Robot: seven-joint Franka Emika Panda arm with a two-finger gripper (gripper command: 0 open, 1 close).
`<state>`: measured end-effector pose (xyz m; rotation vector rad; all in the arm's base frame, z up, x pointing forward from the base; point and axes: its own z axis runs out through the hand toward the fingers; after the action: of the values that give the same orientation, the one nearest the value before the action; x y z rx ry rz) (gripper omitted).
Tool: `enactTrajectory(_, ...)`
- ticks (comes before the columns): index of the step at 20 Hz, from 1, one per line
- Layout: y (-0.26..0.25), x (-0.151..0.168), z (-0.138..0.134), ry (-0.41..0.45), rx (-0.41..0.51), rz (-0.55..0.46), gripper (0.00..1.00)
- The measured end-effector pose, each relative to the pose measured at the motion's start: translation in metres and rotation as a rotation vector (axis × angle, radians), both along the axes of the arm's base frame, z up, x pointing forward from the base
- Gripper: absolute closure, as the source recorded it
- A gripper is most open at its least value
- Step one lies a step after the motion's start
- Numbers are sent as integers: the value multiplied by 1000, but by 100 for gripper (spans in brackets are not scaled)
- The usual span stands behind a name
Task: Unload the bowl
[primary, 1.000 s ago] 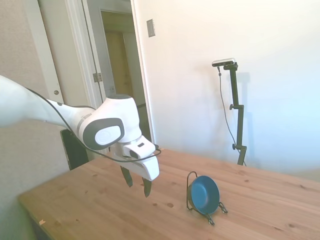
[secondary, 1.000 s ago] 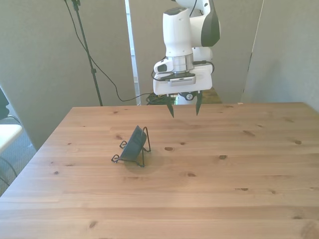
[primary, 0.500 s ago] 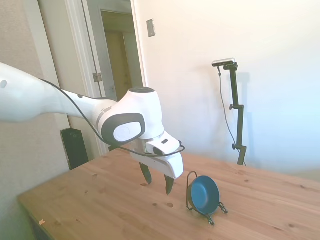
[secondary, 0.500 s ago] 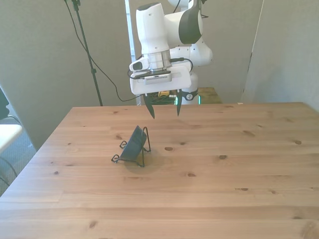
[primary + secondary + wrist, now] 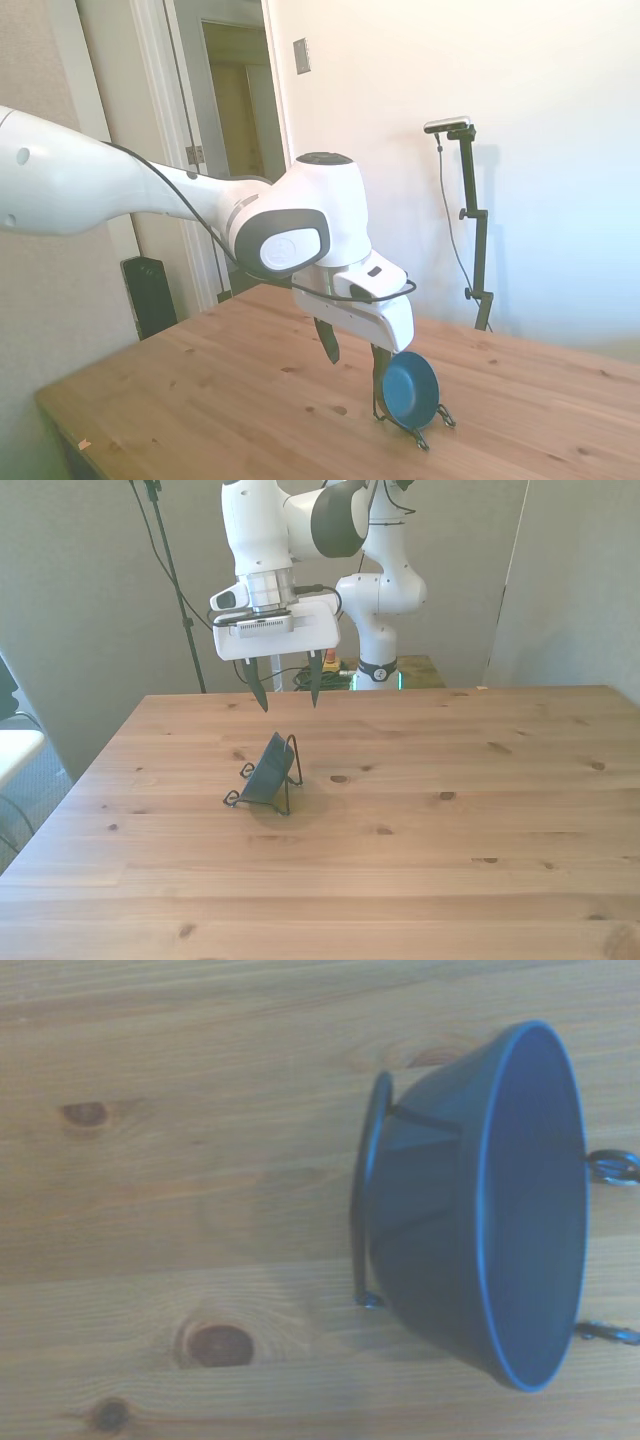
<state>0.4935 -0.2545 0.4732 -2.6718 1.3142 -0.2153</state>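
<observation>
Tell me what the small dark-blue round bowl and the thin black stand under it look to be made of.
Small dark-blue round bowl: probably glazed ceramic or plastic; smooth, plain, with a soft sheen along the rim. Thin black stand: looks like bent metal wire, dark-coated, ending in small loops. Neither can be confirmed by sight alone.
</observation>
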Motion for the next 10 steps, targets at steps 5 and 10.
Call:
enactTrajectory(5, -11, 17, -18, -24, -35, 11, 0)
enactTrajectory(10, -2, 31, -29, -60, 0, 93, 0)
